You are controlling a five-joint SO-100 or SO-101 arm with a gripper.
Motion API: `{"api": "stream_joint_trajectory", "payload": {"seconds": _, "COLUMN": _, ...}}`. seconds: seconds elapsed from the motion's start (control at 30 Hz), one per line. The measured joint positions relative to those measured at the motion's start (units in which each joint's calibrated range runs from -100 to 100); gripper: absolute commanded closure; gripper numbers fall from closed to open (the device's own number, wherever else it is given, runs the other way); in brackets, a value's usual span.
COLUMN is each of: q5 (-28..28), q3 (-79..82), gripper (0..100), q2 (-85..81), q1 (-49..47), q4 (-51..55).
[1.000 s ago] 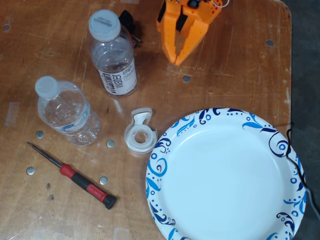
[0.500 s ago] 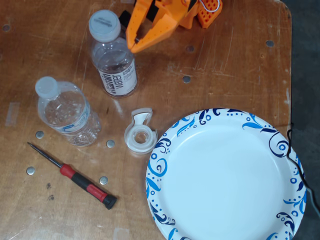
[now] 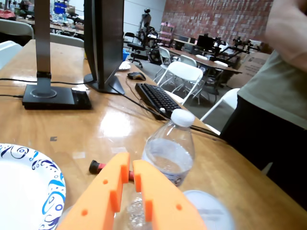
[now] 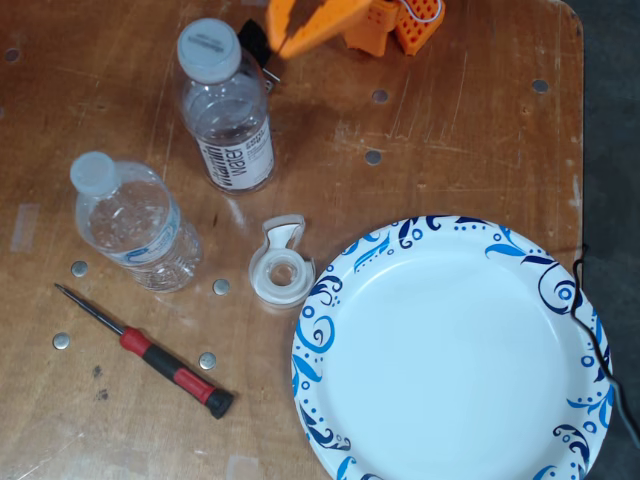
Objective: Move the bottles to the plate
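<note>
Both water bottles stand on the table [image 4: 470,130], left of the paper plate [image 4: 450,355], which is empty. The orange gripper [image 4: 285,40] hovers beside the white-labelled bottle [image 4: 225,110], jaws nearly together. Reaching stage; next it must spread them around that bottle.

— Where am I working?

— A shared lab or maker workspace, by the look of my wrist view: a brick wall [image 3: 211,19] at the back, rows of tables with folding chairs [image 3: 184,76], and computers on the far desks.

— And my own bench?

— A worn wooden table [image 4: 460,130] with a monitor [image 3: 103,45], a keyboard [image 3: 156,98], and a screwdriver [image 4: 150,352].
</note>
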Motion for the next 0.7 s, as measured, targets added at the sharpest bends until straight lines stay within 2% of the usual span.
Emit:
{"api": "stream_joint_trajectory", "payload": {"seconds": 0.13, "q5": 0.0, "q3": -9.53, "gripper": 89, "q2": -0.17, "q1": 6.11, "q4": 8.43}}
{"api": "stream_joint_trajectory", "payload": {"seconds": 0.2, "q5": 0.0, "q3": -10.07, "gripper": 82, "q2": -0.17, "q1": 9.12, "q4": 9.7}}
{"api": "stream_joint_trajectory", "payload": {"seconds": 0.33, "q5": -0.63, "q3": -8.0, "gripper": 72, "q2": -0.08, "q1": 8.66, "q4": 9.62}}
{"api": "stream_joint_trajectory", "payload": {"seconds": 0.53, "q5": -7.35, "q3": 1.08, "gripper": 66, "q2": -0.08, "q1": 8.66, "q4": 4.51}}
{"api": "stream_joint_trajectory", "payload": {"seconds": 0.7, "q5": -9.27, "q3": 6.47, "gripper": 65, "q2": 0.0, "q1": 6.65, "q4": 1.53}}
